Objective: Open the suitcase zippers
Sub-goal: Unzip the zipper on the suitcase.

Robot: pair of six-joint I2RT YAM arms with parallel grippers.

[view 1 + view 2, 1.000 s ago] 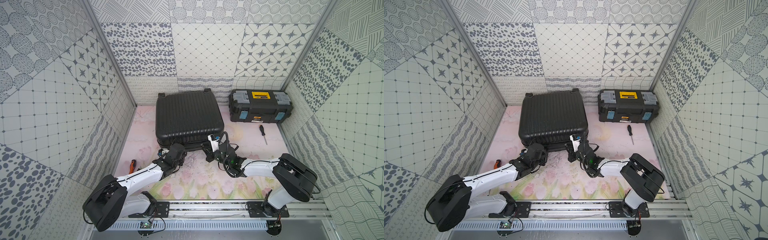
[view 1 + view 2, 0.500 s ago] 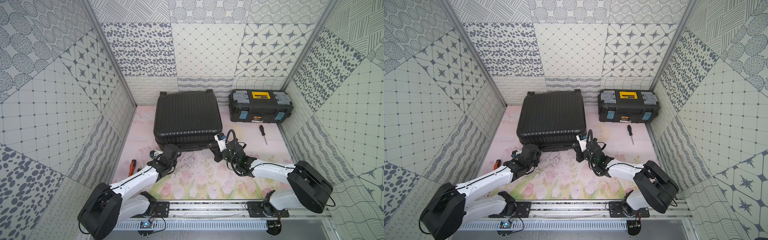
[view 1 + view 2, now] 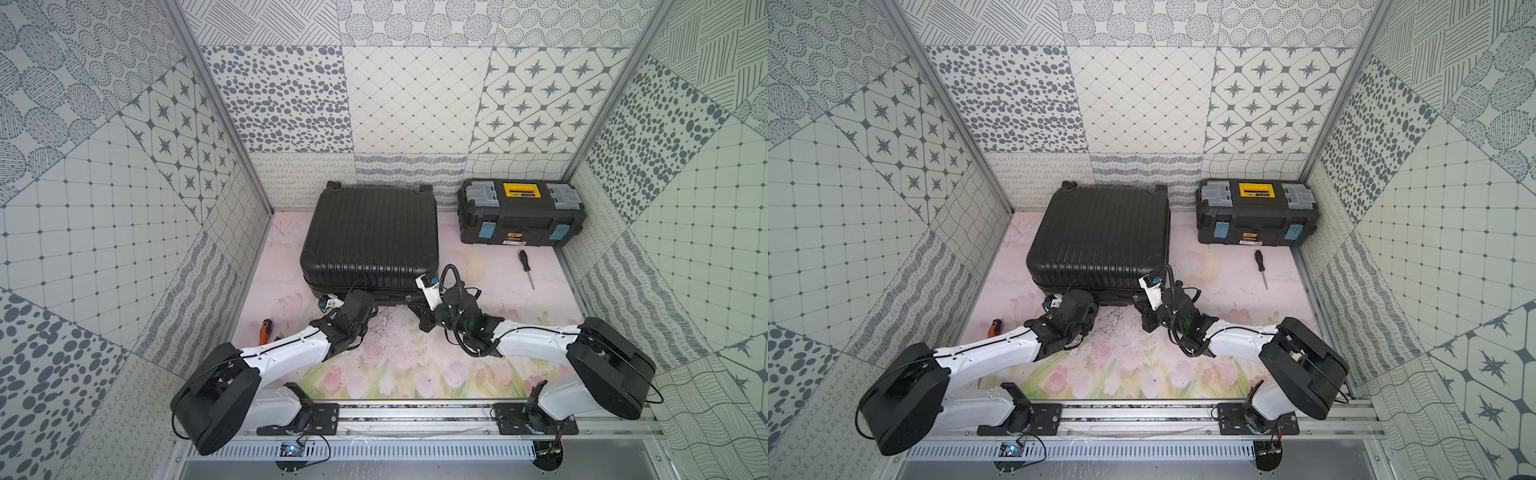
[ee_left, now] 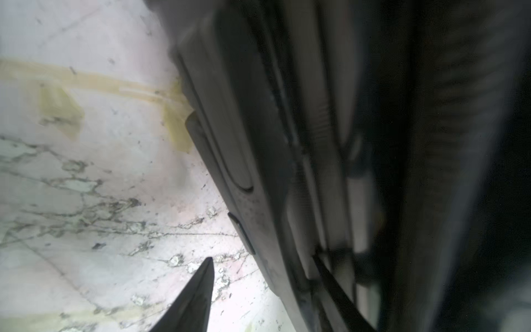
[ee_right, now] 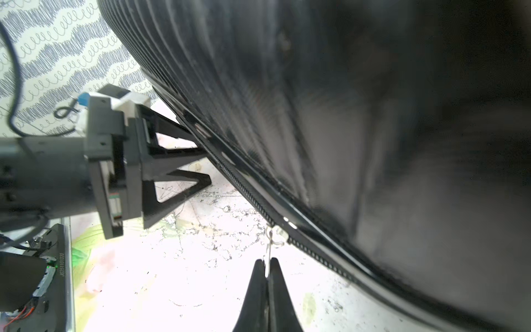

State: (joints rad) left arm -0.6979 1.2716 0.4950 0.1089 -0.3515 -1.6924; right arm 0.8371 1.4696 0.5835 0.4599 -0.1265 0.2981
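The black ribbed suitcase (image 3: 370, 232) (image 3: 1100, 232) lies flat at the back of the floor mat. Both arms reach its near side. My right gripper (image 5: 267, 263) is shut on a thin silver zipper pull (image 5: 270, 250). The pull hangs from a slider (image 5: 278, 232) on the zipper track (image 5: 244, 189), near the case's front right corner (image 3: 415, 309). My left gripper (image 4: 263, 257) stands open at the same front side. One of its fingers (image 4: 195, 299) is over the mat and the other lies against the case's side seam. It holds nothing. The right wrist view shows it (image 5: 207, 165) with fingers apart.
A black toolbox (image 3: 521, 216) with a yellow handle stands at the back right. A black screwdriver (image 3: 525, 268) lies in front of it. An orange-handled tool (image 3: 264, 330) lies by the left wall. Patterned walls close in three sides.
My left gripper's jaws have opened from nearly shut. The suitcase has slid slightly left. Both wrists shifted a little along its front side, and the right gripper stayed shut.
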